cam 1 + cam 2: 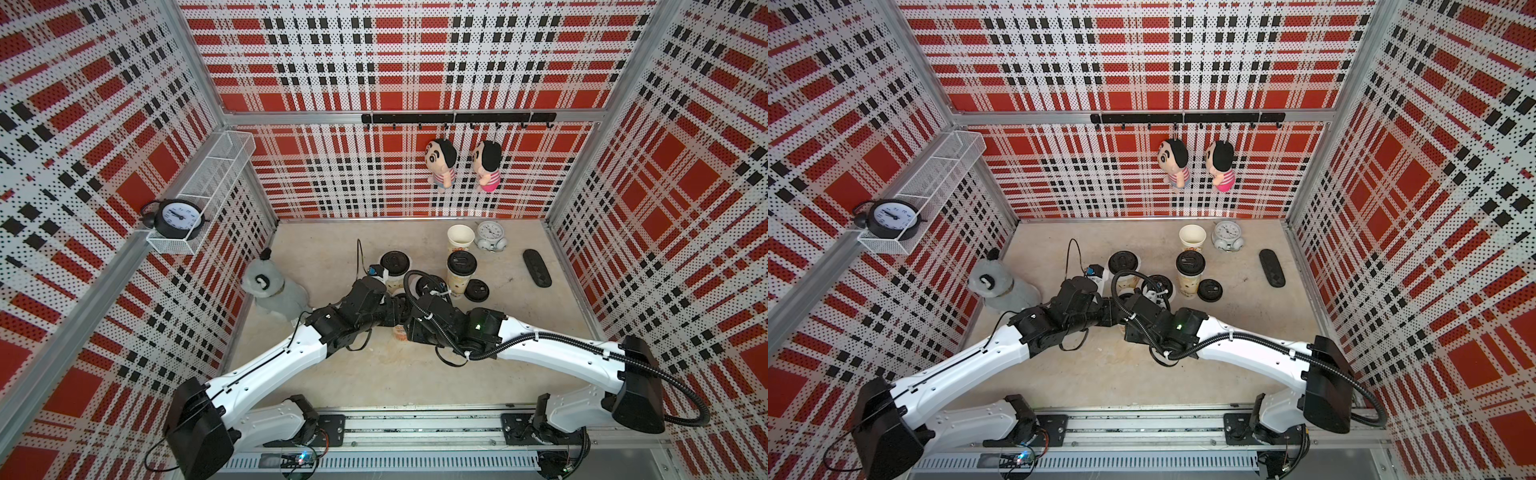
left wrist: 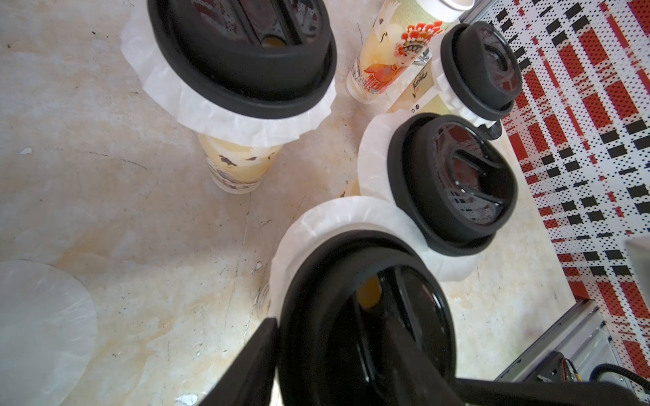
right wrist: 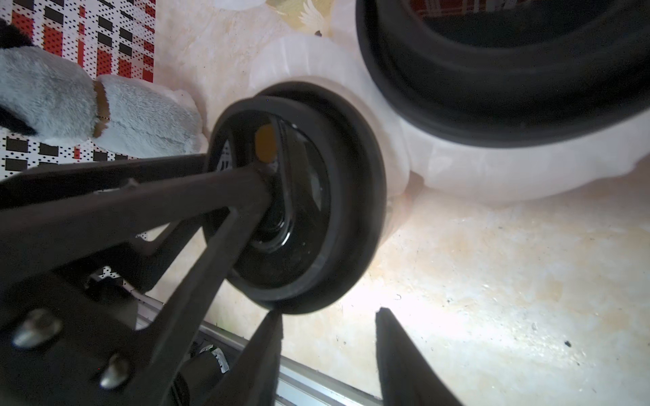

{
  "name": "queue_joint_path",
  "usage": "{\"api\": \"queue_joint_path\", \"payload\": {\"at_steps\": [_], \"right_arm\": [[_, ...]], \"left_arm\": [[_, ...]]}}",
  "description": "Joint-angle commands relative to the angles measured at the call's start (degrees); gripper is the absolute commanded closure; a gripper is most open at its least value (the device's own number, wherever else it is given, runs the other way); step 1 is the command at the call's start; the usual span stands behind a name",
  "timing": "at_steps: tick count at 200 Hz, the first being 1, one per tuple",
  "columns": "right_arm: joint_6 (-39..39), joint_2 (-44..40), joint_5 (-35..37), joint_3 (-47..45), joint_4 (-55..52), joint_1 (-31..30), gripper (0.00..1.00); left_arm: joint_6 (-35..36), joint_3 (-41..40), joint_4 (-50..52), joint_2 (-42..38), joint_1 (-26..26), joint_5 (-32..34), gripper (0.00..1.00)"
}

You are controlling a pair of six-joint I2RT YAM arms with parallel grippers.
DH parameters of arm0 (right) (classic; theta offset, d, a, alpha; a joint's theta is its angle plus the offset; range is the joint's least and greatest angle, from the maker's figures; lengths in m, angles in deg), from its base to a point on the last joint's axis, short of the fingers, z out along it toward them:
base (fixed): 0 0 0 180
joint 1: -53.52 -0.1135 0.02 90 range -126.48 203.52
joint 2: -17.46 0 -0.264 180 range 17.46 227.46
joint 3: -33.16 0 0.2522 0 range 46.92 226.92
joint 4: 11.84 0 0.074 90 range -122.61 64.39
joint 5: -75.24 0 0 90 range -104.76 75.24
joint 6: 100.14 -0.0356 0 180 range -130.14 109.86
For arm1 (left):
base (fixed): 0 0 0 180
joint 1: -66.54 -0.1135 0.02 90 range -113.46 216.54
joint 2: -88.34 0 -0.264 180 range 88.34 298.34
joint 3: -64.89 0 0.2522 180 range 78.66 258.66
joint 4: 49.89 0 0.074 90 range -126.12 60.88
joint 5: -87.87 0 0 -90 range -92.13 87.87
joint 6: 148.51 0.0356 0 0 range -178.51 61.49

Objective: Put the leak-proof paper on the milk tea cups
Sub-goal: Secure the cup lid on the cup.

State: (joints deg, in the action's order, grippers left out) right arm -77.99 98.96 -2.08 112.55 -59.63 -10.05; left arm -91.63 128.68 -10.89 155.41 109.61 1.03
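Four of the tall, tapered white paper milk tea cups [image 2: 242, 165] with orange-and-tan prints already wear a thin, translucent whitish round sheet of leak-proof paper [image 2: 218, 112]. Each sheet is pinned under a round black plastic lid [image 2: 242, 70] — the wavy paper edge frills out all round the lids. The open cup [image 1: 460, 239], the fifth, stands bare-mouthed at the back of the pale mottled bench [image 1: 374, 374], just beside a small white alarm clock [image 1: 490, 237]. One loose sheet [image 2: 38, 327] lies flat on the bench, apart from the cups.

The white left arm [image 1: 266, 361] and white right arm [image 1: 552, 345] meet over one lidded cup, whose lid [image 3: 348, 211] sits on its paper [image 3: 306, 59]. The left gripper [image 3: 235, 171] has its fingers [image 2: 253, 365] apart, one outside the lid's rim and the other lying across the lid's sunken top. Whether they squeeze the rim cannot be told. The right gripper [image 3: 329, 312] is apart as well — bare bench shows between its two pointed tips, one tip sits just at the lid's outer edge, and nothing is held. In both top views the arms' black wrists cover both grippers and this cup. A grey plush toy [image 1: 270, 286] sits near the left wall.
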Motion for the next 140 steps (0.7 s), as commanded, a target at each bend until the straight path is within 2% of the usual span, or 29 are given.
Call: {"api": "queue_joint_path", "payload": {"at_steps": [1, 58, 140], "right_arm": [[-2.03, -0.55, 1.59, -1.53, -1.94, -0.13, 0.55], [-4.22, 0.18, 2.26, -1.64, -3.82, 0.18, 0.56], [-8.52, 1.05, -4.13, -4.49, -5.56, 2.43, 0.57]], "left_arm": [[0.85, -3.76, 10.63, 2.69, -0.09, -0.48, 0.50], [0.86, -3.95, 10.63, 2.54, -0.09, -0.73, 0.50], [0.61, -4.59, 10.49, 1.88, 0.78, -1.05, 0.50]]}}
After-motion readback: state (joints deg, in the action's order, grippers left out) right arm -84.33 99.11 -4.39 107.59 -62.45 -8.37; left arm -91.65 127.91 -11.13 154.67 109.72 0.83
